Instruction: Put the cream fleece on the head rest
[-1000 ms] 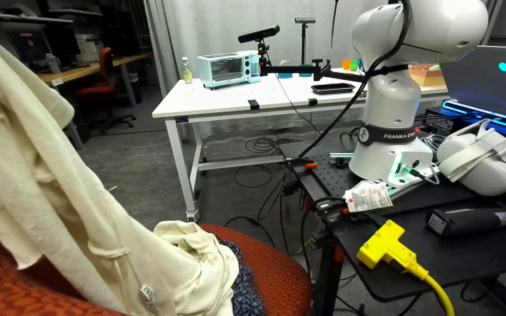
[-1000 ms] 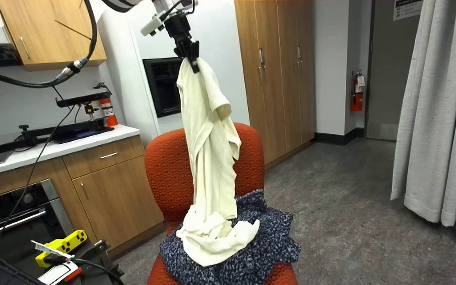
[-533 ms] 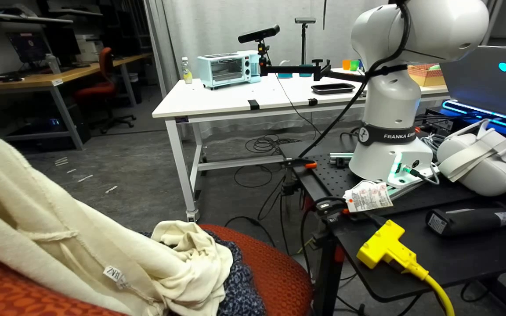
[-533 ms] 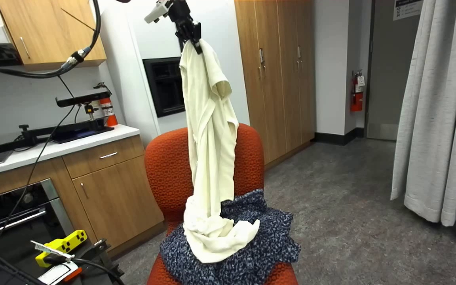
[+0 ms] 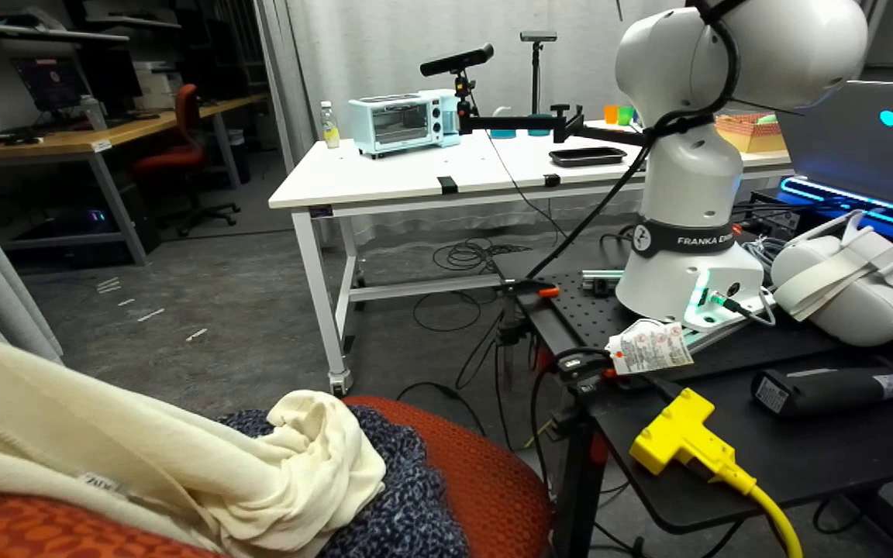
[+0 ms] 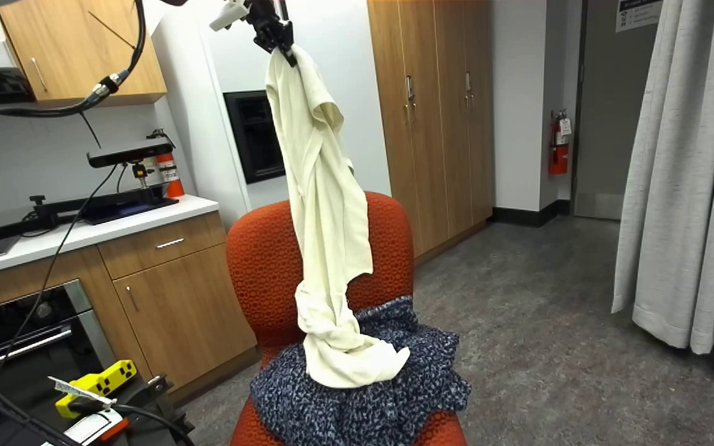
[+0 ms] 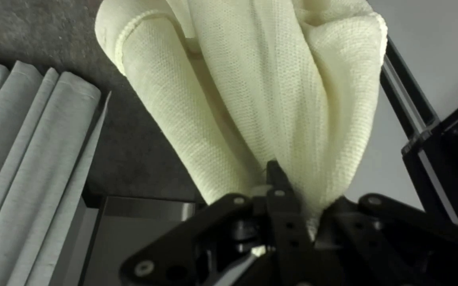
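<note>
In an exterior view, at left: the oven (image 6: 41, 359) has a dark, glossy front with metal trim. The outlet block (image 6: 98, 383) is an elongated, smooth yellow body. The countertop (image 6: 177, 210) is a flat white slab over a base cabinet (image 6: 183, 297) with wood-grain faces.

Center: the head rest (image 6: 264, 238) is a broad, rounded pad in rust-orange upholstery with a coarse, repeating pattern. The black, jointed gripper (image 6: 286, 54) is positioned above it, clamped on the upper end of the cream fleece (image 6: 329, 210). The fleece hangs in front of the head rest; its lower end is bunched on the speckled fabric (image 6: 422, 365), a thick dark blue textile spread over the seat (image 6: 444, 428). Contact between fleece and head rest cannot be determined.

Right: tall cabinets (image 6: 437, 136) with flat wood-grain doors; a red, cylindrical fire extinguisher (image 6: 559, 152); a grey curtain (image 6: 673, 186) in deep vertical pleats.

Cream fleece, appearance: pale cream-yellow, matte, soft. Long folds run down from the gripped end. The wrist view shows a fine knit surface and a curled flap with a raised, seamed edge. In an exterior view, a small white label (image 5: 99, 482) is visible on the fleece.
</note>
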Motion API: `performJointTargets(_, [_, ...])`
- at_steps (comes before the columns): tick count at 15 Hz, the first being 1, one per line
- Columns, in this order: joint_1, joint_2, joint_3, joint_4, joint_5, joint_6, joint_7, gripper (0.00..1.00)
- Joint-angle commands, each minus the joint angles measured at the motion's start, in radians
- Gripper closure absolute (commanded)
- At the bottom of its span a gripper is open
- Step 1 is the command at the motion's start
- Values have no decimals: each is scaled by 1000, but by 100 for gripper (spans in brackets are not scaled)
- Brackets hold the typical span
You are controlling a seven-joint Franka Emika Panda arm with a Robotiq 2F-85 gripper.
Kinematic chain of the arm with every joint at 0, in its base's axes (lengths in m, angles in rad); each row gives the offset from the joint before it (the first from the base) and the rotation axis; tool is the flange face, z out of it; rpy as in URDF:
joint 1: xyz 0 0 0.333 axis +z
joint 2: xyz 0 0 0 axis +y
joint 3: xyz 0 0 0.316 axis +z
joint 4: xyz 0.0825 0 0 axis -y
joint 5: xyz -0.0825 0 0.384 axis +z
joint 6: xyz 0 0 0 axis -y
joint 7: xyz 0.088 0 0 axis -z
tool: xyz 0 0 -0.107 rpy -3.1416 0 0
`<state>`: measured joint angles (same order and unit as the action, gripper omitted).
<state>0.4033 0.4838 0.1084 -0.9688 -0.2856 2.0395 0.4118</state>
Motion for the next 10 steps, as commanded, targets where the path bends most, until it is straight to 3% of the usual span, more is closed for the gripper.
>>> performJointTargets(1, [62, 131, -7, 236, -44, -1, -1, 98])
performJointTargets(8, [123, 314, 4, 446, -21, -60, -24, 98])
performJointTargets(9, [141, 309, -30, 424, 9, -56, -30, 67])
performJointTargets(10, [148, 322, -34, 441, 16, -74, -33, 66])
